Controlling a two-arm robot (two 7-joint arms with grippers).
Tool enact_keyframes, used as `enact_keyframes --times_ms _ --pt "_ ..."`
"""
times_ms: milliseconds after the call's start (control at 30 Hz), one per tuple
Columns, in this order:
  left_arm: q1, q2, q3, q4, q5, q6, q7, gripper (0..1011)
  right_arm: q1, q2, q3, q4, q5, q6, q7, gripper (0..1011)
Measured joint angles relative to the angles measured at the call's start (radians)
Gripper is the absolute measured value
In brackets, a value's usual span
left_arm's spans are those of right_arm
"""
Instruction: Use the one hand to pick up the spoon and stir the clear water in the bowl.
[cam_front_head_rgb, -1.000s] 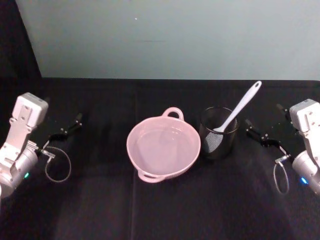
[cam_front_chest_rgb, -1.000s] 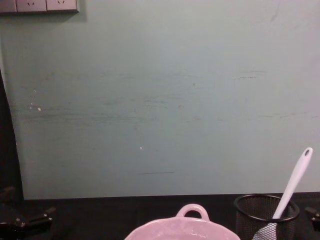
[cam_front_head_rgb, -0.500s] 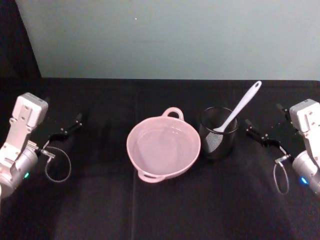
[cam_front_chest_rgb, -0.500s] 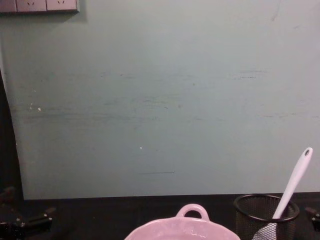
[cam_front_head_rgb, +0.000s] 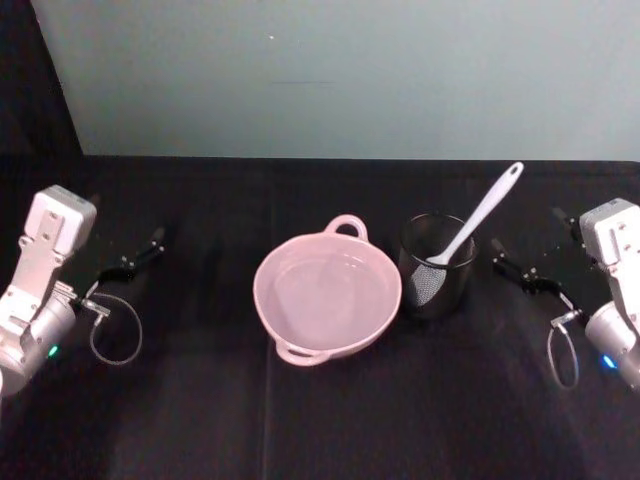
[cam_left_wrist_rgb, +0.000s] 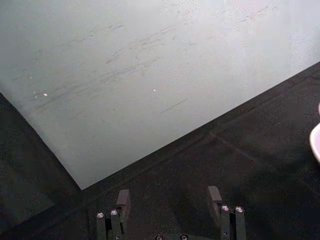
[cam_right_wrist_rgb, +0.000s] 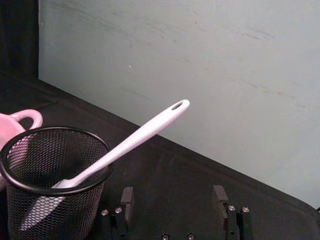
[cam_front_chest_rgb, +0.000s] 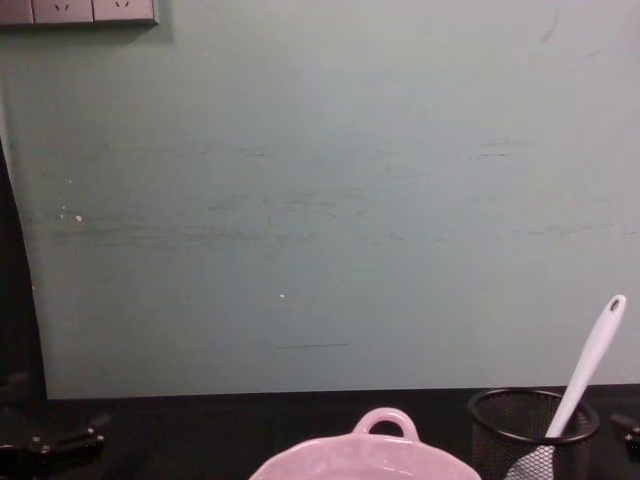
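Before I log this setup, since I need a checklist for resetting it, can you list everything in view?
bowl: one, pale pink, middle of the table.
clear water: one pool, colourless, inside the bowl.
mesh cup: one, black, beside the bowl on its right.
spoon: one, white, standing in the mesh cup, handle leaning up and right.
table: one, black cover, under everything.
wall: one, pale green, behind the table.
left gripper: one, black, open, at the table's left, holding nothing.
right gripper: one, black, open, at the table's right, past the mesh cup, holding nothing.
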Motion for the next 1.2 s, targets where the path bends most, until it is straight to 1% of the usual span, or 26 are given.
enact_keyframes --times_ms 67,133,167,300,333,367,400,467,500,600,633,700,733,800,833,933,967,1033,1067,1167,1200 --pt "0.0 0.0 0.0 0.0 0.0 0.0 0.0 1011 -0.01 0.002 0.009 -0.011 0.001 0.003 0.0 1003" --pt "0.0 0.0 0.0 0.0 0.0 0.0 0.0 1011 -0.031 0.006 0.027 -0.031 0.015 0.006 0.001 1003" --pt "0.0 0.0 0.0 0.0 0.0 0.0 0.0 1011 -0.048 0.01 0.042 -0.049 0.03 0.008 0.006 1003" --pt "0.0 0.0 0.0 0.0 0.0 0.0 0.0 1011 -0.096 0.02 0.08 -0.095 0.075 0.008 0.016 1003" --pt "0.0 0.0 0.0 0.0 0.0 0.0 0.0 1011 -0.119 0.024 0.099 -0.116 0.1 0.006 0.024 1002" --pt "0.0 0.0 0.0 0.0 0.0 0.0 0.0 1011 -0.131 0.026 0.11 -0.129 0.116 0.004 0.03 1002" --pt "0.0 0.0 0.0 0.0 0.0 0.0 0.0 1011 -0.152 0.027 0.13 -0.148 0.152 0.0 0.049 1002" --pt "0.0 0.0 0.0 0.0 0.0 0.0 0.0 1011 -0.169 0.025 0.148 -0.162 0.199 -0.005 0.078 1003" --pt "0.0 0.0 0.0 0.0 0.0 0.0 0.0 1011 -0.181 0.016 0.165 -0.171 0.255 -0.009 0.114 1003" --pt "0.0 0.0 0.0 0.0 0.0 0.0 0.0 1011 -0.189 -0.005 0.183 -0.174 0.333 -0.009 0.168 1003" --pt "0.0 0.0 0.0 0.0 0.0 0.0 0.0 1011 -0.188 -0.023 0.192 -0.171 0.381 -0.007 0.206 1003" --pt "0.0 0.0 0.0 0.0 0.0 0.0 0.0 1011 -0.184 -0.04 0.198 -0.162 0.422 -0.001 0.237 1002" --pt "0.0 0.0 0.0 0.0 0.0 0.0 0.0 1011 -0.173 -0.06 0.201 -0.147 0.454 0.006 0.263 1002" --pt "0.0 0.0 0.0 0.0 0.0 0.0 0.0 1011 -0.16 -0.077 0.203 -0.133 0.477 0.012 0.281 1002" --pt "0.0 0.0 0.0 0.0 0.0 0.0 0.0 1011 -0.145 -0.095 0.204 -0.115 0.495 0.018 0.297 1002" --pt "0.0 0.0 0.0 0.0 0.0 0.0 0.0 1011 -0.119 -0.123 0.206 -0.084 0.52 0.029 0.315 1003" --pt "0.0 0.0 0.0 0.0 0.0 0.0 0.0 1011 -0.101 -0.141 0.21 -0.062 0.539 0.039 0.328 1003" --pt "0.0 0.0 0.0 0.0 0.0 0.0 0.0 1011 -0.084 -0.159 0.214 -0.039 0.557 0.048 0.337 1002" --pt "0.0 0.0 0.0 0.0 0.0 0.0 0.0 1011 -0.064 -0.175 0.218 -0.016 0.571 0.057 0.346 1003" --pt "0.0 0.0 0.0 0.0 0.0 0.0 0.0 1011 -0.03 -0.202 0.224 0.023 0.59 0.075 0.359 1003" --pt "0.0 0.0 0.0 0.0 0.0 0.0 0.0 1011 -0.03 -0.202 0.224 0.023 0.59 0.075 0.359 1003"
